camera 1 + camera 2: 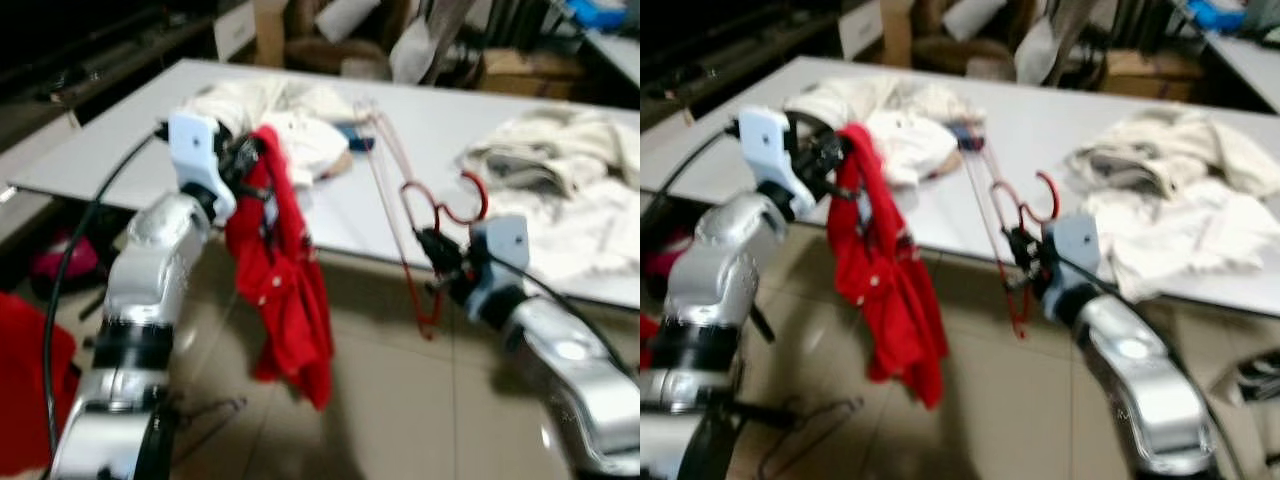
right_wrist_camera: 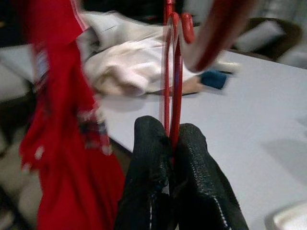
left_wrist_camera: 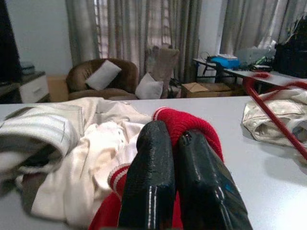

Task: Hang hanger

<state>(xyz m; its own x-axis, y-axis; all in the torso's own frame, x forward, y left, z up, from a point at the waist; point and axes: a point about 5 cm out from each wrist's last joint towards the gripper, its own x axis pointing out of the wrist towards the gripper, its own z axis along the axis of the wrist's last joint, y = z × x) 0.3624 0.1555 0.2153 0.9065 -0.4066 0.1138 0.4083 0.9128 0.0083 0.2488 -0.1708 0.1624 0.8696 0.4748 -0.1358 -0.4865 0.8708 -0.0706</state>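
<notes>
Red garment (image 1: 285,280) hangs from the left pincer (image 1: 250,165), which we see pressed together on the garment's ribbed collar; in the left wrist view its 2 black fingers (image 3: 153,187) sit tight side by side with the red collar bunched right past them. The garment dangles off the front edge of the white worktop (image 1: 440,130), over the tiled floor (image 1: 400,400). Right pincer (image 1: 435,255) pinches a thin red wire hanger (image 1: 425,215); in the right wrist view the hanger wire (image 2: 171,81) runs up from between the closed fingers (image 2: 148,177). The hanger is held roughly upright at the worktop's front edge, hook (image 1: 470,205) at the top and curling toward the right arm, lower part dropping below the edge. Garment and hanger are near but apart, gap between them. On the worktop, a pile of cream clothes (image 1: 290,120) lies just behind the left pincer, with a small blue object (image 1: 355,140) at its right side; we cannot tell what that is. A 2nd cream pile (image 1: 560,170) lies on the right part of the worktop. No other hangers lie on the worktop between the 2 piles. Both eye views are slightly blurred.
</notes>
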